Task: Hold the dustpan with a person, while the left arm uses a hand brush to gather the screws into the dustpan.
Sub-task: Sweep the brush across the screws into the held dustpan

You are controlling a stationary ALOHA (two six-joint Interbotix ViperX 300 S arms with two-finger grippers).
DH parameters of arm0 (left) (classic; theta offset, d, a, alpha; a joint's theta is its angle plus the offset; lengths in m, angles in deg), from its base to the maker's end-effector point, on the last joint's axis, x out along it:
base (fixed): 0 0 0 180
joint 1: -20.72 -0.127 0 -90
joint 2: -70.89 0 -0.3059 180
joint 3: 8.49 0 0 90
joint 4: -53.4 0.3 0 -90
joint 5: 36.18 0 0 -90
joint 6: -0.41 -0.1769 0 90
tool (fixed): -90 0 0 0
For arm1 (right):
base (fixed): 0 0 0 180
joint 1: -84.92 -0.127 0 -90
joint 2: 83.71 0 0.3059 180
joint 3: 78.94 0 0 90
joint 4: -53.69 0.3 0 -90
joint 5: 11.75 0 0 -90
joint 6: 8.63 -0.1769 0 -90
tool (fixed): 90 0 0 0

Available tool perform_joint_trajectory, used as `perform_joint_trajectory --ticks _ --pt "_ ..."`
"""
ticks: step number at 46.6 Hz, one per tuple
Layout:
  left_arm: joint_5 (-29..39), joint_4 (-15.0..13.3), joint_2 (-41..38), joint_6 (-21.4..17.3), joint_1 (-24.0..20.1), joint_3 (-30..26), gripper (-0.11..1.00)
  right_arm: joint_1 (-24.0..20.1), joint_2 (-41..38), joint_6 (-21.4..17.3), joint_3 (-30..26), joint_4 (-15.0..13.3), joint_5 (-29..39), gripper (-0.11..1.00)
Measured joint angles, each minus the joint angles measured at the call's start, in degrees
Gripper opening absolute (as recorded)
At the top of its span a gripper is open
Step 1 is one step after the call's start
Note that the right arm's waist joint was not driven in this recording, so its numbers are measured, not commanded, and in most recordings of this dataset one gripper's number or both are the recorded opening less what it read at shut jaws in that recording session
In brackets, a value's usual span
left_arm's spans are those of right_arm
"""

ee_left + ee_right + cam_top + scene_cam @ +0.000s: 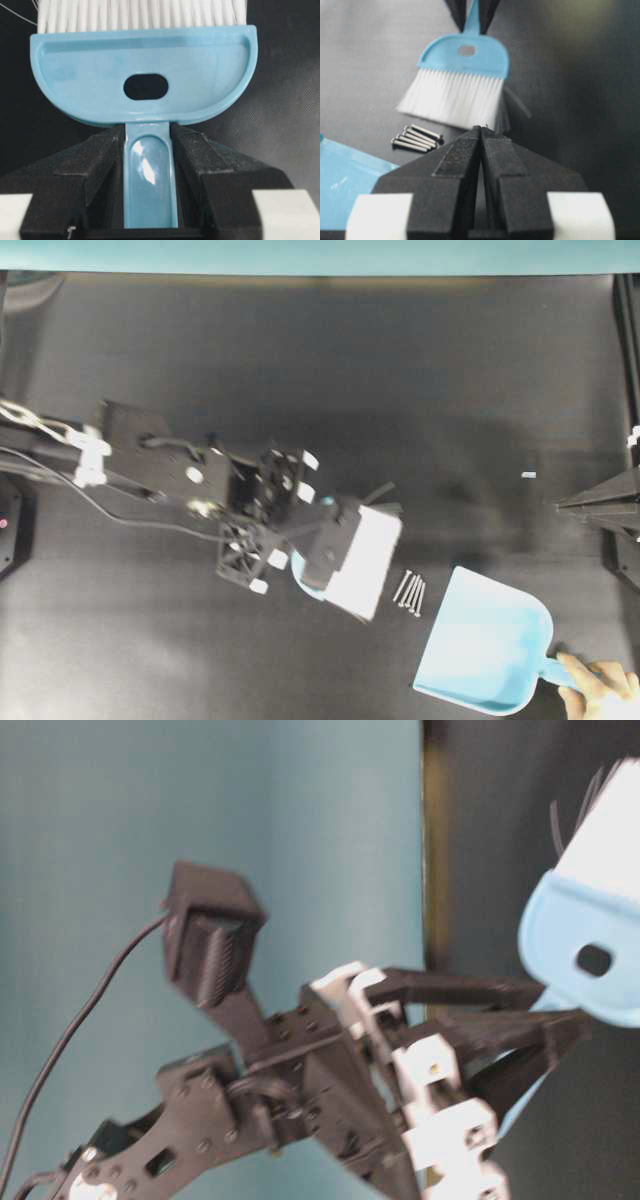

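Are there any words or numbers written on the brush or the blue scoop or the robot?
None can be read in any view.
hand brush: plain blue plastic, no print.
dustpan: plain, no label.
left arm: no legible marking.
Small white speck on the table: too small to tell if it bears text.

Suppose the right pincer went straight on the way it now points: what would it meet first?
Probably the hand brush's white bristles, straight ahead of the shut right pincer; the screws lie off to the side. Depth is hard to judge.
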State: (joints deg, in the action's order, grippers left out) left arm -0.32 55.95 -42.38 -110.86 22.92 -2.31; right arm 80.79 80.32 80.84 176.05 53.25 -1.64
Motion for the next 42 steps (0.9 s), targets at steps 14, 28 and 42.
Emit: perform_joint_trajectory --ticks 14,28,42 --pt "-4.4 0.1 -7.4 0.1 2.1 -6.3 0.30 0.0 0.1 0.0 0.0 0.0 -0.1 0.00" --pt "-5.2 0.1 -12.2 -0.2 2.6 -15.9 0.30 0.0 0.1 0.0 0.0 0.0 0.0 0.00" --pt "-5.8 0.1 -16.8 -0.2 2.9 -22.2 0.30 0.0 0.2 -0.1 0.0 0.0 -0.1 0.00"
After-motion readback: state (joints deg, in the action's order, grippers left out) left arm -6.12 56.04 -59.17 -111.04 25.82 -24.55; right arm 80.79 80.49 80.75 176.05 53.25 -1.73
